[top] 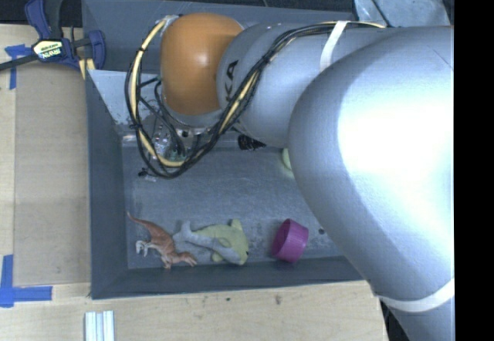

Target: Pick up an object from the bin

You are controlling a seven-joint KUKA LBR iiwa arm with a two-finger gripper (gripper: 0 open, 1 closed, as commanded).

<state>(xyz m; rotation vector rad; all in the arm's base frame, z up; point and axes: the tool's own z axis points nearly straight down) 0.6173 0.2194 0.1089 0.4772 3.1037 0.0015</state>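
Up front, left: a brown toy dinosaur point(162, 243) lay on its side by the near wall of the bin point(104, 200).
Front, middle: a grey toy figure point(189, 238) lay touching the dinosaur and rested against a yellow-green soft thing point(233, 239).
Front, right: a purple round cap point(289, 241) sat tilted, near the yellow-green soft thing but apart from it, just beside the arm point(370, 146).
Mid floor: bare grey metal, with a small dark bit point(144, 172) close to the left wall.
Right side: a pale green thing point(285, 162) showed at the arm's edge, mostly hidden by it.
Pincer: the pincer point(174, 140) hung low over the far left of the floor, under the orange cover point(193, 62) and the looped cables point(131, 96); whether it was spread or pressed together could not be told.
Task's thing: which thing was meant could not be told; the small dark bit lay nearest the pincer, and the front row lay well apart from it.
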